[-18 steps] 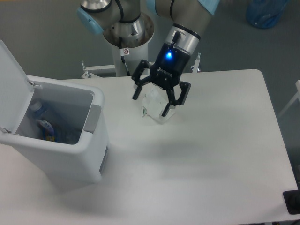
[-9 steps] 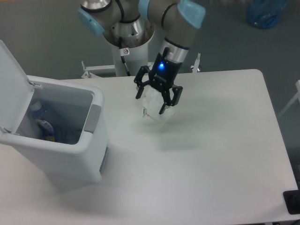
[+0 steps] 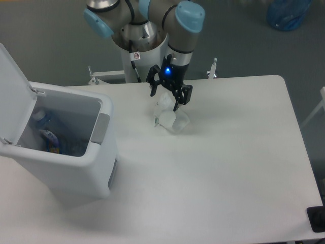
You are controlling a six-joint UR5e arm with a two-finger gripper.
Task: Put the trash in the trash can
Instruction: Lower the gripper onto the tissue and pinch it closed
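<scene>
A crumpled white translucent wrapper lies on the white table at centre back. My gripper points down over its far upper part, open, with one black finger on each side of the wrapper's top. The trash can stands at the left with its lid swung up and a grey tab on the near rim. Inside the bin lies a bluish plastic bottle with a white cap.
The arm's pedestal rises just behind the table's back edge. A blue bag sits on the floor at top right. A small black object is at the table's front right corner.
The gripper has moved down and back onto the wrapper, and its fingers have stayed open. The wrapper and the bin have stayed put.
</scene>
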